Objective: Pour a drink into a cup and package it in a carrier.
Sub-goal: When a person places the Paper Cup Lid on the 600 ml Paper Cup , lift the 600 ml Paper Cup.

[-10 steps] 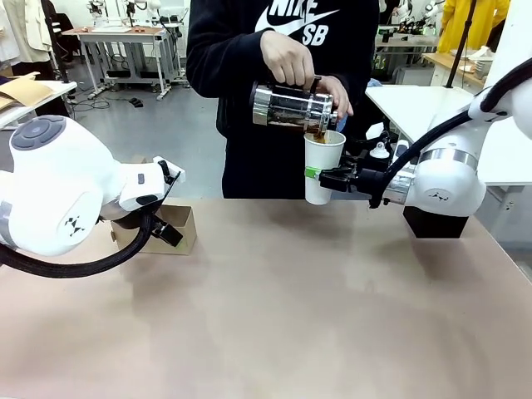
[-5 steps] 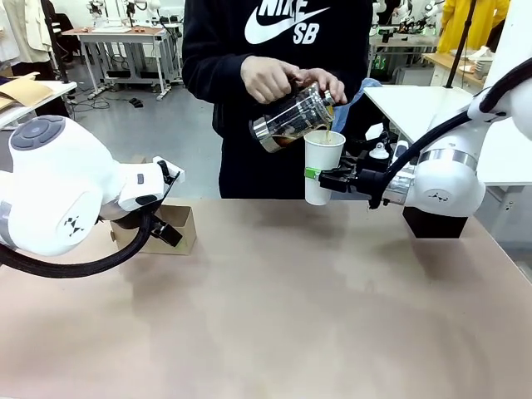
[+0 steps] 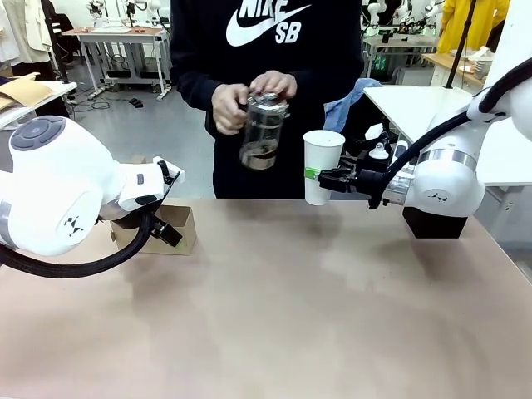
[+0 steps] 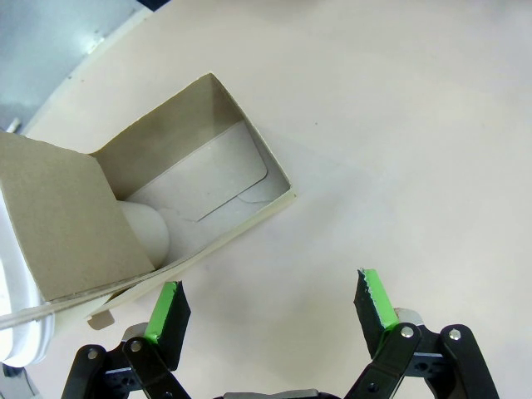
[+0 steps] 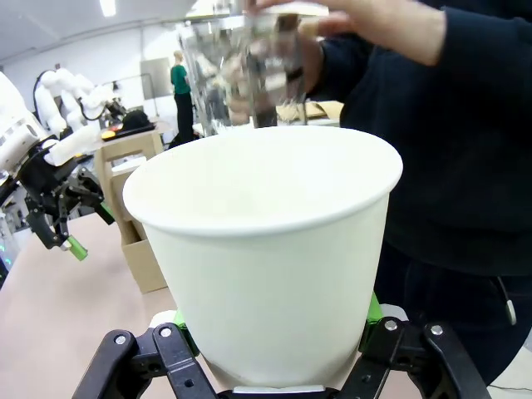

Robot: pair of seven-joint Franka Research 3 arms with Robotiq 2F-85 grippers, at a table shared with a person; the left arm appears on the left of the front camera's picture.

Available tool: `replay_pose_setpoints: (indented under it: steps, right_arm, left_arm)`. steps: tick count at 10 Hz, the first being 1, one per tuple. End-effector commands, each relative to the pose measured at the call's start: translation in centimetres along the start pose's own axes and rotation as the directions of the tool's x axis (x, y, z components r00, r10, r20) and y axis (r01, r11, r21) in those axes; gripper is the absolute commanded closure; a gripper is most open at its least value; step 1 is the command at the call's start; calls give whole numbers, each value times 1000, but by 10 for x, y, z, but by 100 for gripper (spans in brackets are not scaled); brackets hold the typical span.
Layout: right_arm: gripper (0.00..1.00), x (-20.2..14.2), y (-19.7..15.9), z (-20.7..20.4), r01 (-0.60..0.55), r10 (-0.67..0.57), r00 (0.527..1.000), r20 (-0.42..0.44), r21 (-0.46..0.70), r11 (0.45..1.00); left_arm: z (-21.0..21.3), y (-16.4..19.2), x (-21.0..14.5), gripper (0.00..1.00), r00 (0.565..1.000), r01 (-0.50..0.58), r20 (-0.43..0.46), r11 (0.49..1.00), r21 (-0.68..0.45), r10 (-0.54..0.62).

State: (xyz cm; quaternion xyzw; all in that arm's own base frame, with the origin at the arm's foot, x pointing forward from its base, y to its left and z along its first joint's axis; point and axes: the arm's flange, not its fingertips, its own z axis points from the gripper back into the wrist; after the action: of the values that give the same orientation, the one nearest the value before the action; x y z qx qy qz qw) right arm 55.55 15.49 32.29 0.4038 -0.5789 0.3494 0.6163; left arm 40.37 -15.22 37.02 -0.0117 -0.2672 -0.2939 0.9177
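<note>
While the left arm reaches in over the bench (image 3: 274,307), the left fingers (image 4: 164,303) stand wide apart with nothing between them, above the bare surface. The carrier (image 4: 208,158) lies just beyond the fingertips, near them but not touching. It is a low box of brown cardboard, open on top, and a white rounded shape sits inside one end; I cannot tell what it is. In the front view the carrier stands on the left part of the bench, partly behind the arm's wrist.

Toward the middle, the person at the far side holds the jug (image 3: 263,133) upright in front of the chest, one hand (image 3: 226,108) on its side and the other hand (image 3: 272,83) on its metal lid. The drink (image 3: 263,155) is a thin dark layer at the bottom of the jug. The jug is apart from the cup (image 3: 322,166), to its left and a little higher.

The cup is held upright in the air at the far edge of the bench with its mouth open; its base does not rest on the surface. The right fingers (image 3: 335,177) are clamped on it, one at each side of its lower wall, with the green pads pressed against the white paper.
</note>
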Motion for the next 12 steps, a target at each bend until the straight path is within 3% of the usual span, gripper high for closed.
replay_pose_setpoints:
  steps: [1,12]
  right_arm:
    - [20,4,3,-1,-4,4,1000,10,-5,1000]
    - [20,4,3,-1,-4,4,1000,10,-5,1000]
  left_arm:
    - [0,0,0,0,1000,-1,1,1000,-2,1]
    - [0,0,0,0,1000,-1,1,1000,-2,1]
